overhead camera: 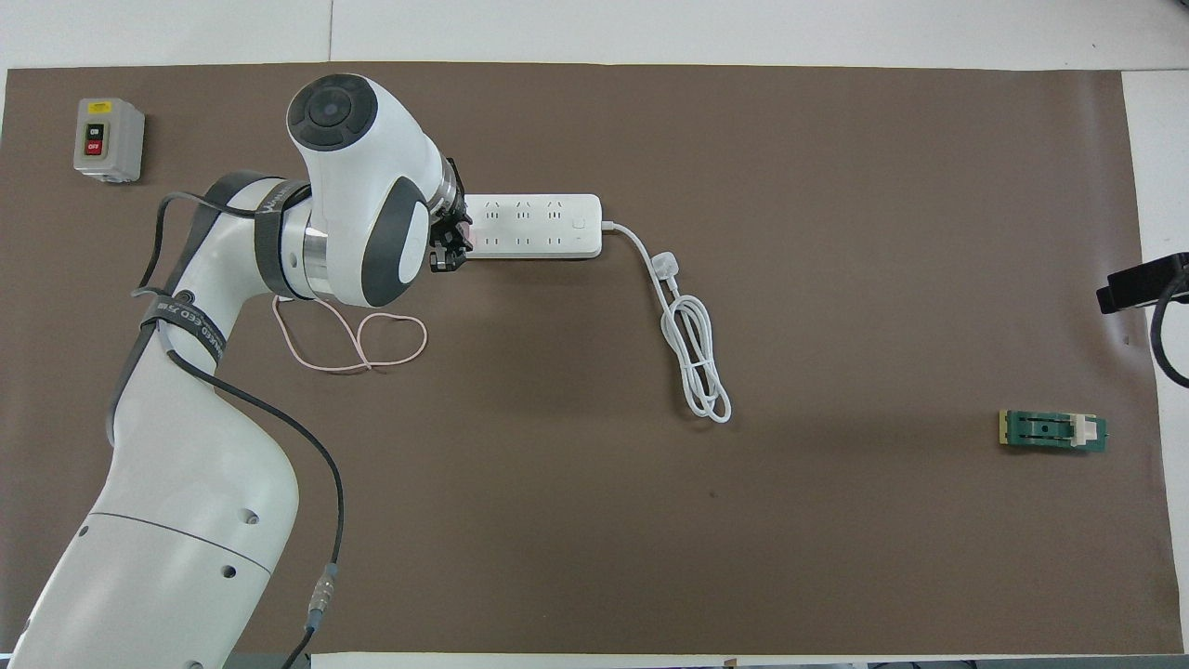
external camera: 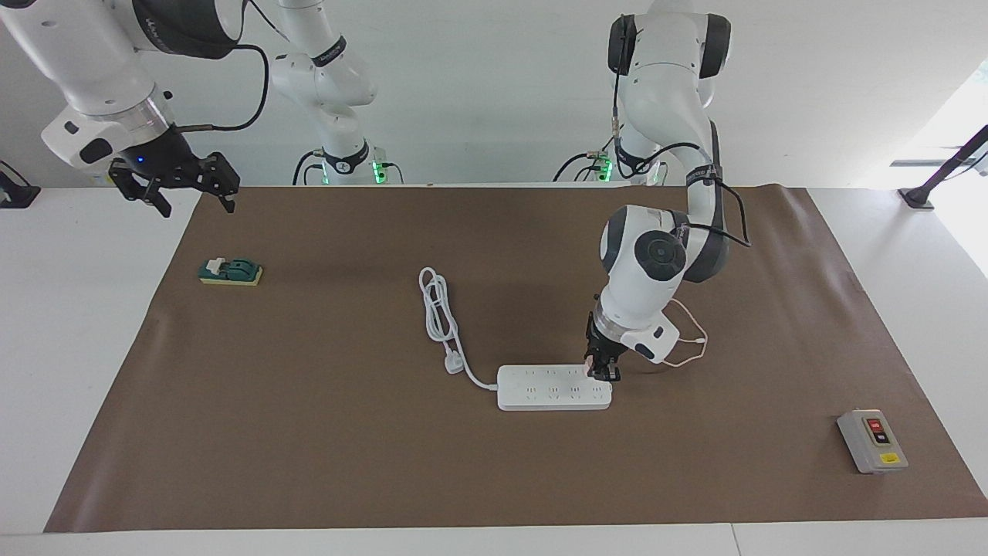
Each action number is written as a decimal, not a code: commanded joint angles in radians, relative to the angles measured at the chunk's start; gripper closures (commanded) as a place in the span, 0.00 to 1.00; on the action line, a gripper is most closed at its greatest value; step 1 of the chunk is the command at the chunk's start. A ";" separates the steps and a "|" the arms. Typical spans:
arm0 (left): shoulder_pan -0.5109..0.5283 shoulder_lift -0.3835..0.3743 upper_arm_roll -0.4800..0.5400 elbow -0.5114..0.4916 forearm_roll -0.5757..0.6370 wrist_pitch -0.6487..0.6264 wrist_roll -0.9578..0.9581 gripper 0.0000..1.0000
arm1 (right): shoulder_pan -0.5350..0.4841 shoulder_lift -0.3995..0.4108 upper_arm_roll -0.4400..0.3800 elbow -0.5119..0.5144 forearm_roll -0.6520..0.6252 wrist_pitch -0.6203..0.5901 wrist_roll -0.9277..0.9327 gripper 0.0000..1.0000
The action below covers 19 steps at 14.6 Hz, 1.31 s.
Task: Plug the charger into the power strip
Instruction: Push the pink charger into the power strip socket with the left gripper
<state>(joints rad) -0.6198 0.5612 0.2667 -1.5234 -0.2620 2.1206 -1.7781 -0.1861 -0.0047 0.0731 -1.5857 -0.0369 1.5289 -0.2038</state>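
The white power strip [external camera: 548,388] [overhead camera: 534,226] lies flat in the middle of the brown mat. My left gripper [external camera: 602,372] [overhead camera: 455,243] points down onto the strip's end toward the left arm's side. It is shut on the small pink charger [external camera: 590,363] [overhead camera: 469,241], of which only a sliver shows between the fingers, right at the strip's top face. The charger's thin pink cable [external camera: 689,349] [overhead camera: 372,340] loops on the mat nearer to the robots. My right gripper [external camera: 193,197] waits open, high over the mat's corner at the right arm's end.
The strip's thick white cord and plug [external camera: 441,316] [overhead camera: 695,362] lie coiled beside it. A grey box with red and black buttons [external camera: 872,440] [overhead camera: 109,139] sits at the left arm's end. A green switch block [external camera: 230,272] [overhead camera: 1052,432] sits at the right arm's end.
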 commanded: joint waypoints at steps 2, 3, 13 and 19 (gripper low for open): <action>-0.023 -0.056 -0.003 -0.156 -0.022 0.085 0.040 1.00 | -0.024 0.003 0.016 0.009 0.000 -0.004 -0.011 0.00; -0.023 -0.053 -0.003 -0.153 -0.022 0.082 0.040 1.00 | -0.026 0.003 0.016 0.009 0.000 -0.006 -0.008 0.00; -0.028 -0.015 -0.003 -0.120 -0.020 0.019 0.048 1.00 | -0.024 0.000 0.014 0.004 0.000 -0.003 -0.005 0.00; -0.023 0.036 -0.003 -0.049 -0.020 -0.050 0.058 1.00 | -0.024 -0.001 0.014 0.001 0.000 -0.001 -0.005 0.00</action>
<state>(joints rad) -0.6239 0.5572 0.2679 -1.5426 -0.2629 2.1394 -1.7312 -0.1901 -0.0047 0.0729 -1.5857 -0.0369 1.5289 -0.2038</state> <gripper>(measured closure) 0.687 0.000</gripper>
